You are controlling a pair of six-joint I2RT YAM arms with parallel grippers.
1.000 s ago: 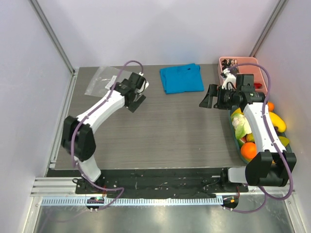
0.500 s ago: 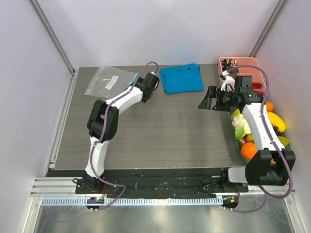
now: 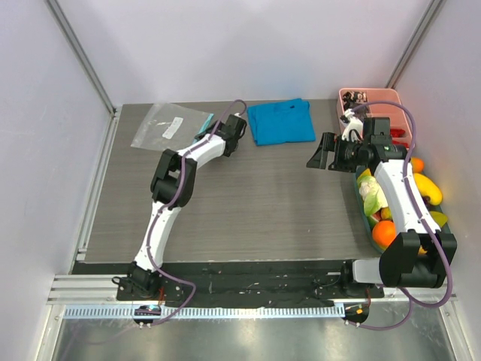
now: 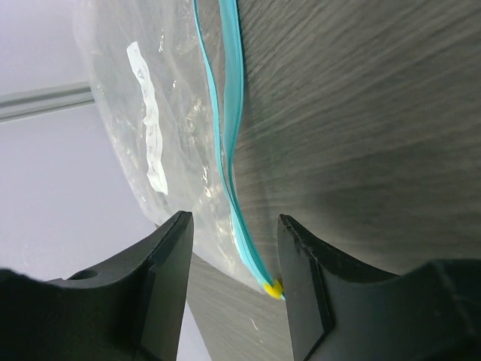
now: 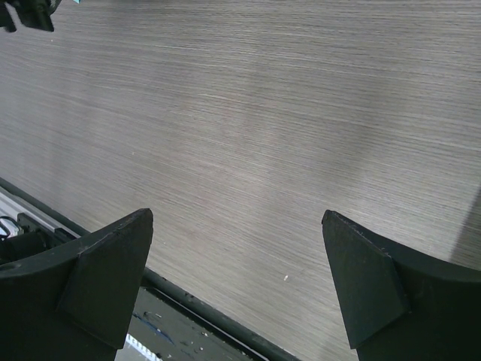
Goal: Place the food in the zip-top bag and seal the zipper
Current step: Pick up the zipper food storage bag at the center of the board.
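Observation:
The clear zip-top bag (image 3: 169,125) lies flat at the back left of the table, white label up. In the left wrist view its light-blue zipper (image 4: 225,113) runs away from me and ends in a small yellow slider (image 4: 276,287). My left gripper (image 3: 208,135) (image 4: 234,226) stands half open astride that zipper corner, with the slider close against the right finger and a gap only on the left side. The food (image 3: 379,203), a cauliflower, bananas and oranges, sits in a green tray at the right. Beside it my right gripper (image 3: 319,154) (image 5: 237,218) hangs wide open and empty over bare table.
A blue folded cloth (image 3: 282,121) lies at the back centre, just right of my left wrist. A pink tray (image 3: 372,96) with small dark and red bits stands at the back right. Walls and metal rails bound the table on three sides.
My left arm has stretched further back and turned its gripper down at the bag's zipper corner, and its jaws have narrowed. The right arm has barely shifted.

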